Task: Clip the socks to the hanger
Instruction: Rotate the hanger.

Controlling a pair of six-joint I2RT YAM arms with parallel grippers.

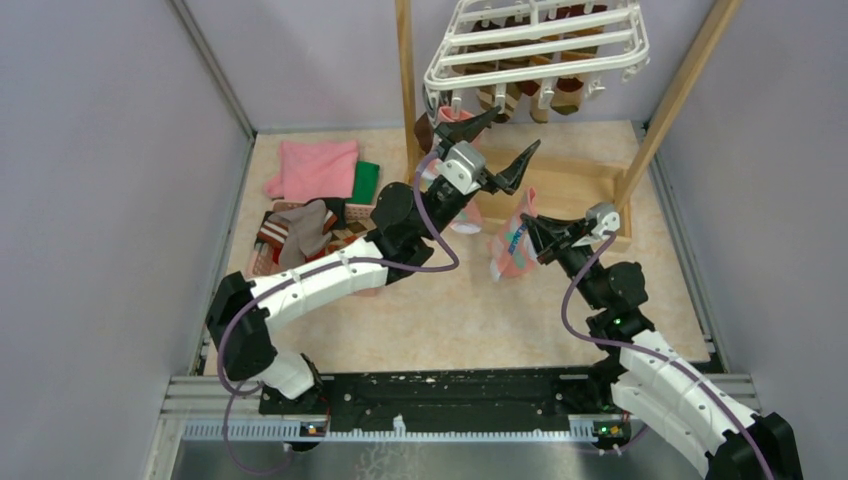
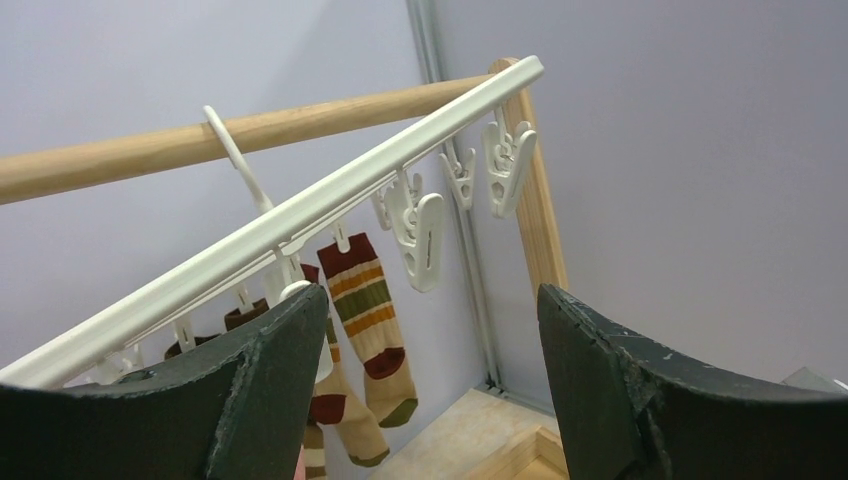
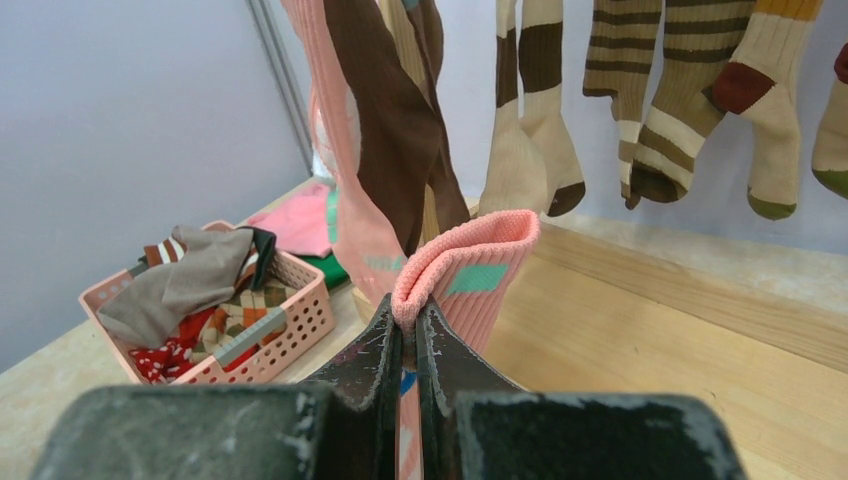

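Left gripper [image 1: 516,130], upper centre of the top view: jaws wide apart, holding nothing, just below the hanger [image 1: 540,45]. Right gripper [image 1: 528,228], centre: jaws pinched tight on a pink sock [image 1: 510,250]. Left wrist and top views both show empty clips [image 2: 425,230]. Right wrist view alone shows the sock's fold above the fingertips [image 3: 385,345].

Table [image 1: 440,325] carries pink basket [image 3: 285,335], pink cloth [image 1: 315,168], green cloth [image 1: 366,182] — wooden frame [image 1: 570,185].

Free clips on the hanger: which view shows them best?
Left wrist: the free clips hang close-up beneath the hanger. Top external shows them tiny beneath it; right wrist shows only hanging socks, no clips.
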